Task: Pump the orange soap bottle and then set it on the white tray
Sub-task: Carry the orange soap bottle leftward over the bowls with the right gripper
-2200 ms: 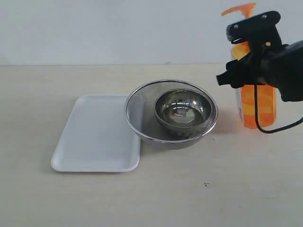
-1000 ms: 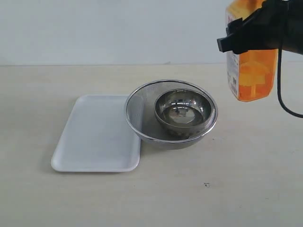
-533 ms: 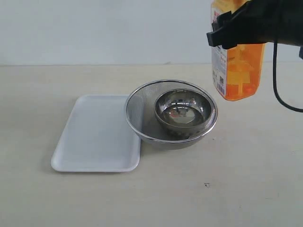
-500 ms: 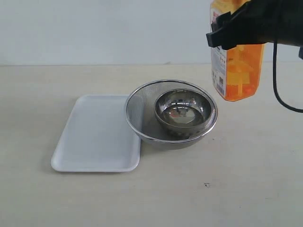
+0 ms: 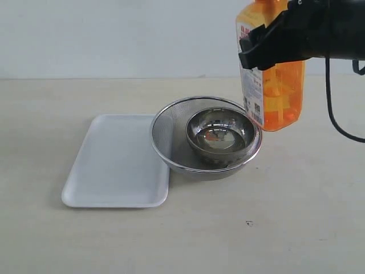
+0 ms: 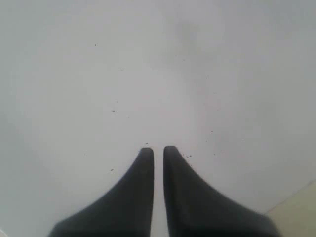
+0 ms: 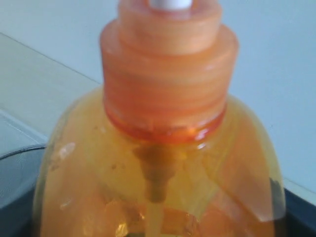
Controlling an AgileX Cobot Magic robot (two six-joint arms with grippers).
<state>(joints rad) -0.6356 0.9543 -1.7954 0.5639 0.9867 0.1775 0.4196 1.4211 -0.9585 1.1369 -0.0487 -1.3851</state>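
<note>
High at the right of the exterior view, lifted clear of the table [image 5: 296, 211]: the orange soap bottle [image 5: 279, 94]. Held close to upright, leaning only slightly, with its base hanging just past the right rim of the steel mesh strainer [image 5: 169, 140]. Turned so that the white-and-red label [image 5: 251, 91] with its barcode faces the strainer side. Clamped across its upper body by the right gripper [image 5: 268, 48], black, jaws set wide around the bottle. Cut off at the top of that view, so no sight of the pump head there.

In the right wrist view, a close look at the ribbed orange collar [image 7: 168, 74], a sliver of white stem [image 7: 170, 4] above it, and the dip tube [image 7: 157, 187] inside the orange liquid.

Down on the table, the strainer with a steel bowl [image 5: 221, 134] sitting in it. Beside it, farther from the bottle, the white tray [image 5: 114, 165], lying flat, its right edge meeting the strainer's rim; well apart from the bottle. To the right of the bottle, a black cable [image 5: 329, 97] drooping from the arm.

In the left wrist view, the left gripper [image 6: 154, 148]: two dark fingers [image 6: 140, 192] pressed together with only a hairline slit between, over a pale speckled surface [image 6: 148, 74].
</note>
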